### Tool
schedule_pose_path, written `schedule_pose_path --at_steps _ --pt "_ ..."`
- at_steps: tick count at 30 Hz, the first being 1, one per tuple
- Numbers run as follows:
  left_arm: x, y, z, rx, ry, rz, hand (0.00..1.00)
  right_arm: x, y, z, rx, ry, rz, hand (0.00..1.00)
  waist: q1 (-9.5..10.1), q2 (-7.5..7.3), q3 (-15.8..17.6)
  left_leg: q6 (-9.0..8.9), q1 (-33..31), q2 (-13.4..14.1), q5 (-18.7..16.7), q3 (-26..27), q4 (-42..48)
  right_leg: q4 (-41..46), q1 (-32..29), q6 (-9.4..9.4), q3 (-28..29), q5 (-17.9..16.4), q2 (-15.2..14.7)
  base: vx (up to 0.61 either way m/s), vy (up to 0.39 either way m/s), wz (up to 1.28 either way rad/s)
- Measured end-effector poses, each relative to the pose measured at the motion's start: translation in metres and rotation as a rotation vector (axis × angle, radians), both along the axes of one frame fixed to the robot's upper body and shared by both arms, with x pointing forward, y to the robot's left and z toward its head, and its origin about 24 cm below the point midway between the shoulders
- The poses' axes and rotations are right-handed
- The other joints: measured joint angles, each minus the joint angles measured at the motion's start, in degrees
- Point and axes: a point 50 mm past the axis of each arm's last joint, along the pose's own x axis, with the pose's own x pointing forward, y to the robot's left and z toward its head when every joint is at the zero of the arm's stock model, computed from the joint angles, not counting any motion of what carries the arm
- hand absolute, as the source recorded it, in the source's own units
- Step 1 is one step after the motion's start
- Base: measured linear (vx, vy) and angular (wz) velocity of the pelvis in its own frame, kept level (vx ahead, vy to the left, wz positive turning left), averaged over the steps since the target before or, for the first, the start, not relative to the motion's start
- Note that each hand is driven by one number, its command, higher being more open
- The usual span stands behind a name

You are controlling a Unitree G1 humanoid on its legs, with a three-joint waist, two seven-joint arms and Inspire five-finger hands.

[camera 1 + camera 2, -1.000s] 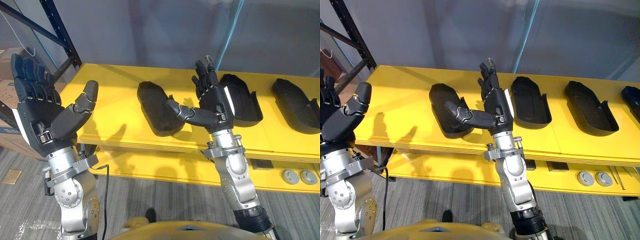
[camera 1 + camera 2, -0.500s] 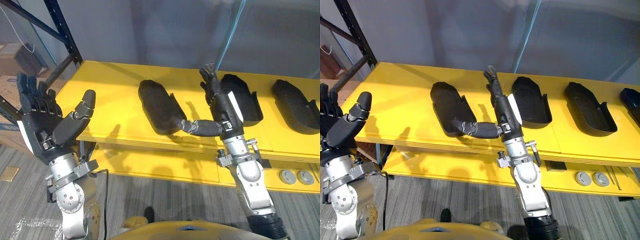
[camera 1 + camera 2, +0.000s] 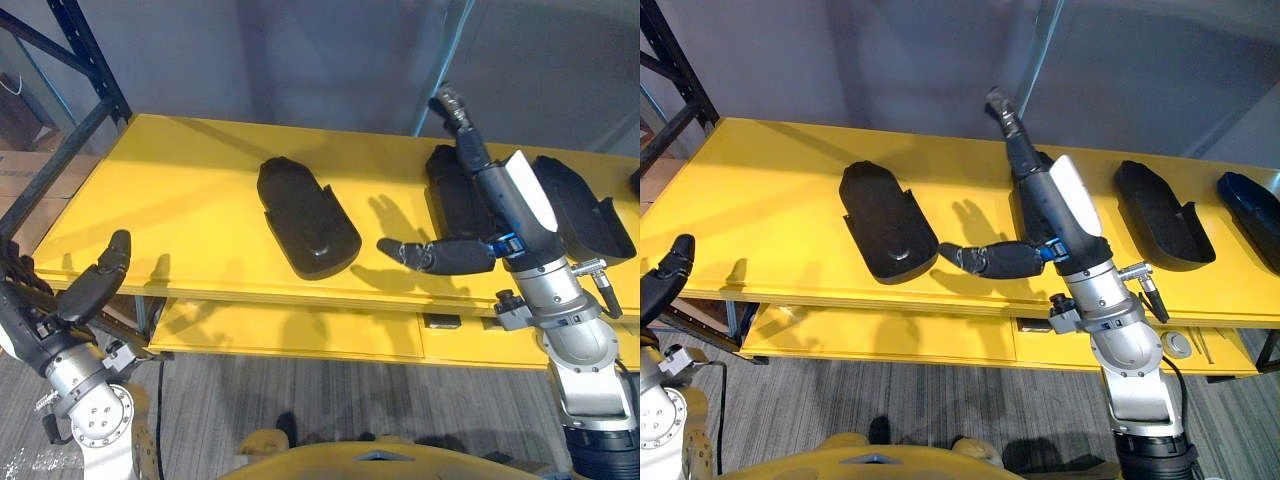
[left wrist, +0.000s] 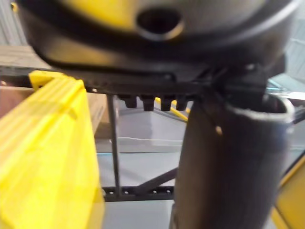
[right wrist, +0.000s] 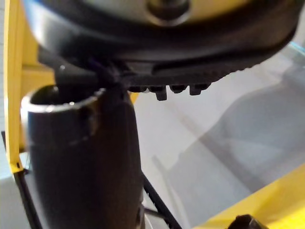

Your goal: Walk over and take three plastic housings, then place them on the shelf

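Right hand (image 3: 488, 200): fingers straight, thumb splayed to my left, holding nothing. It hovers over the yellow tabletop (image 3: 180, 190).
Left hand (image 3: 92, 285): relaxed, empty, low off the near-left edge.
Nearest housing: the middle housing (image 3: 443, 195) lies under the right fingers. I cannot tell whether they touch.
Long axis: near-to-far, roughly parallel to the fingers.
Left housing (image 3: 305, 218): beyond the thumb tip, apart from it. Its broader end points toward me and its far end leans left.
Nearer arm: right, in my judgement.
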Motion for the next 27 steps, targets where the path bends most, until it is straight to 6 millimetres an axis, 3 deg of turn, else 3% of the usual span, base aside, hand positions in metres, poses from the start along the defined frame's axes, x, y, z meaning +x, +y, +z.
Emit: schedule_pose_path --at_steps 6,10,15,20,24,27 --pt "-0.027 0.025 -0.047 -0.126 0.175 0.164 1.0 -0.001 -0.001 0.001 -0.157 0.14 0.176 1.0 -0.09 0.26 -0.6 -0.63 -0.4 -0.1 -0.7 -1.5 2.2 0.9 0.8 -0.03 -0.4 0.0 0.0 0.11 0.023 0.16" --pt "-0.053 0.038 -0.08 -0.236 0.251 0.297 1.0 0.003 0.0 0.002 -0.155 0.183 0.205 1.0 0.37 -0.06 -1.6 -0.81 -0.4 0.0 -0.8 -1.6 2.6 0.9 1.2 -0.03 -0.4 0.0 0.0 0.08 0.01 0.19" --pt "-0.081 0.039 -0.105 -0.396 0.168 0.434 1.0 0.018 0.006 0.005 -0.026 0.164 0.238 1.0 1.46 -0.12 -2.1 -1.59 -0.1 0.0 -1.4 -1.9 3.2 0.9 2.1 -0.06 -0.2 0.0 0.1 -0.03 -0.007 0.02" --pt "-0.11 0.033 -0.127 -0.539 0.108 0.554 1.0 0.025 0.019 -0.008 0.038 0.21 0.278 1.0 1.55 0.32 -3.7 -1.3 -0.8 -0.5 -1.3 -2.9 2.6 0.6 2.0 -0.37 -0.2 -0.2 -0.1 -0.07 -0.006 0.09" --pt "-0.125 0.026 -0.146 -0.644 0.112 0.561 1.0 0.029 0.019 -0.018 0.05 0.252 0.27 1.0 1.65 0.56 -4.2 -1.01 -0.9 -0.8 -0.9 -3.0 2.4 0.6 2.1 -0.56 -0.1 -0.3 -0.2 -0.06 -0.003 0.04" --pt "-0.133 0.016 -0.164 -0.736 0.191 0.509 1.0 0.032 0.016 -0.019 0.063 0.255 0.252 1.0 1.59 1.25 -3.6 -0.63 -2.5 -0.4 -2.6 -1.9 6.8 1.0 2.0 -0.95 1.5 -0.6 -0.2 -0.07 0.018 -0.12"
